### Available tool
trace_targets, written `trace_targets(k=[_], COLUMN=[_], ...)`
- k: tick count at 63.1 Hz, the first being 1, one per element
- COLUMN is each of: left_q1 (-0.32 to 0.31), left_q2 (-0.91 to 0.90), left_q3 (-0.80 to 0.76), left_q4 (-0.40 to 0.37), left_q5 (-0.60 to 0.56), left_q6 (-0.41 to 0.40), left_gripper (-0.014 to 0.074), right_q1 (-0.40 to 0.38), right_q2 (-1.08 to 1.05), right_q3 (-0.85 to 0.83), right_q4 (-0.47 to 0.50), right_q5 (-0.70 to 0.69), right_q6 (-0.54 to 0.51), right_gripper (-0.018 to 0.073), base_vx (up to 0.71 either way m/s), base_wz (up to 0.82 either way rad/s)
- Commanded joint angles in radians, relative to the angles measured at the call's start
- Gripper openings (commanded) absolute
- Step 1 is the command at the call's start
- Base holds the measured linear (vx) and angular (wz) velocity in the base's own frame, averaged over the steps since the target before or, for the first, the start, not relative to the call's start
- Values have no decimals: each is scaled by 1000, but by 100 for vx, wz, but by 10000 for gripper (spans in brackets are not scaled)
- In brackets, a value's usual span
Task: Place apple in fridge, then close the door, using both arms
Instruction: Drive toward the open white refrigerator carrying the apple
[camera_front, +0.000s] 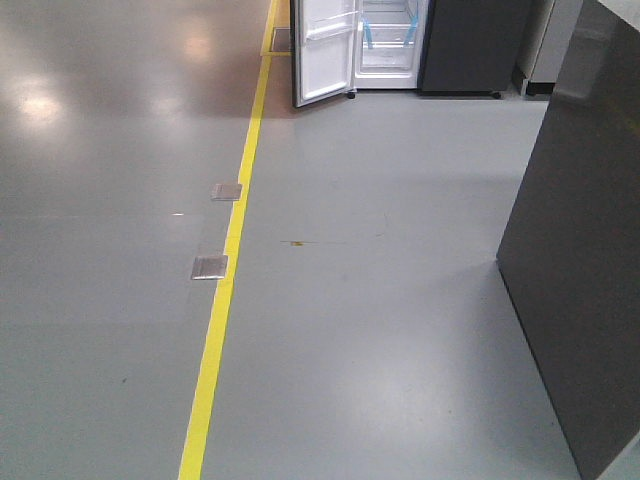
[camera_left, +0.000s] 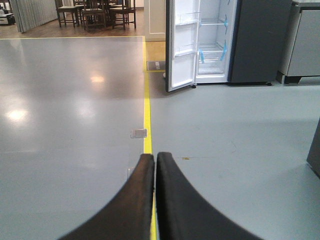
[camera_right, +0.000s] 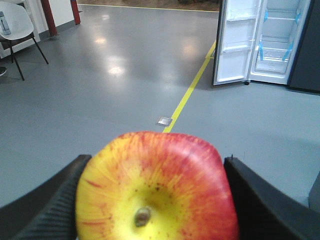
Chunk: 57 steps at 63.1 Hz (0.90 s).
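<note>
The apple (camera_right: 157, 190), red with a yellow patch round its stem dimple, fills the bottom of the right wrist view. My right gripper (camera_right: 156, 161) is shut on it, one black finger pressing each side. My left gripper (camera_left: 155, 157) is shut with nothing in it, its two black fingers touching above the floor. Far ahead across the floor stands the fridge (camera_front: 390, 40) (camera_left: 212, 45) (camera_right: 277, 40), white inside with blue tape on the shelves. Its door (camera_front: 325, 50) (camera_left: 181, 45) (camera_right: 234, 42) is swung open to the left. No gripper shows in the front view.
A yellow floor line (camera_front: 225, 290) runs toward the fridge past two metal floor plates (camera_front: 210, 266). A dark grey counter (camera_front: 580, 250) stands close on the right. A white chair (camera_right: 15, 25) is far left, wooden tables and chairs (camera_left: 95, 12) stand far back, and a grey cabinet (camera_left: 305, 45) is beside the fridge.
</note>
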Motion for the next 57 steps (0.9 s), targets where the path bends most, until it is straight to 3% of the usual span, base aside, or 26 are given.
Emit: trace_targets(k=[1, 57], left_q1=[1, 1], left_q2=[-15, -15], left_q3=[21, 21], left_q4=[-8, -8], left_q5=[-81, -81], left_q6=[-11, -11], left_gripper=[-6, -6], right_q1=[-3, -3], right_q2=[2, 2], right_q3=[-25, -25], right_q4=[33, 33], right_q5=[-77, -76], right_q6=[-10, -10], right_gripper=[-3, -3], base_vx=[24, 27], base_wz=[-4, -2])
